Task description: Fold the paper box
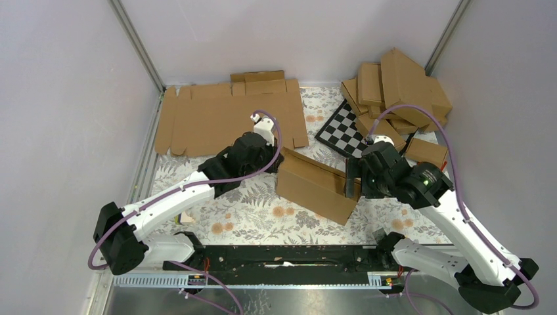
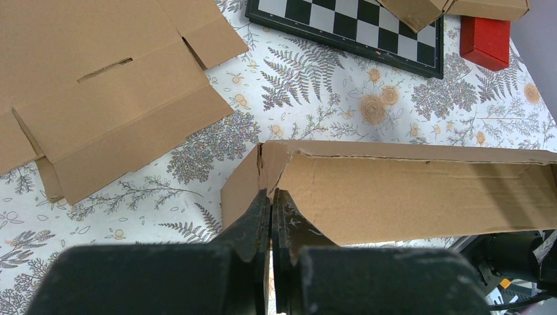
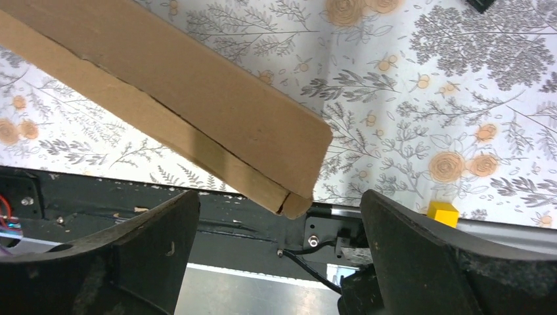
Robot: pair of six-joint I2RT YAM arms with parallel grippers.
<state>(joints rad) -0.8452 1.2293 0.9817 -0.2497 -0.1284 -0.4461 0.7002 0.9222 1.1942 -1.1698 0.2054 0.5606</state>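
Observation:
The paper box (image 1: 315, 187), brown corrugated cardboard and partly folded, lies slanted in the middle of the floral table. My left gripper (image 1: 279, 161) is at its far left corner. In the left wrist view the gripper (image 2: 271, 192) is shut on a thin end flap of the box (image 2: 420, 190), whose long wall runs off to the right. My right gripper (image 1: 351, 180) is at the box's right end. In the right wrist view it (image 3: 279, 197) is open wide, and the box's corner (image 3: 184, 85) hangs between the fingers, touching neither.
A large flat cardboard sheet (image 1: 223, 118) lies at the back left. A checkered board (image 1: 345, 128) and a pile of folded boxes (image 1: 394, 85) are at the back right. A red block (image 2: 485, 39) and a yellow block (image 3: 441, 213) lie on the table. The black base rail (image 1: 282, 256) runs along the near edge.

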